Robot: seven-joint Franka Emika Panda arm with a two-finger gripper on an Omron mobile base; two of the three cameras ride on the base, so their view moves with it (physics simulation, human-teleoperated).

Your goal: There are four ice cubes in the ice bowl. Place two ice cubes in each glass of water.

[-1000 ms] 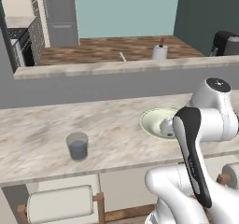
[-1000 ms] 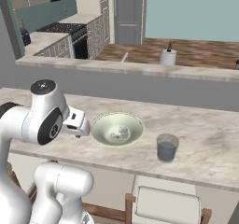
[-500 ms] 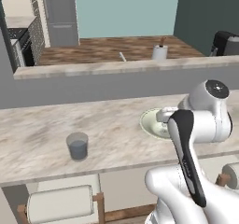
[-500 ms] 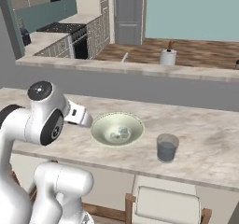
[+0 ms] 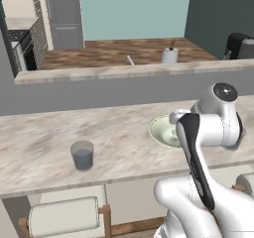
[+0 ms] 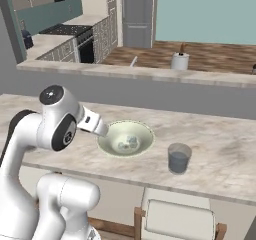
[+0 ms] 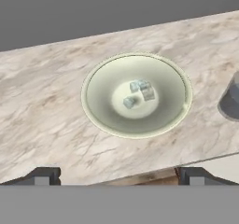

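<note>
Swinging toward the bowl (image 7: 183, 94), the arm is now nearer it than a second ago; gripper (image 7: 117, 175) spread wide, empty. Ice cubes (image 7: 140, 92) clustered at bowl centre, glass (image 6: 179, 158) just right, so pickup is starting.

ice bowl (image 5: 161, 131) half hidden behind the arm in the left base view; glass of water (image 7: 230, 102) cut by the hand view's right edge.
</note>
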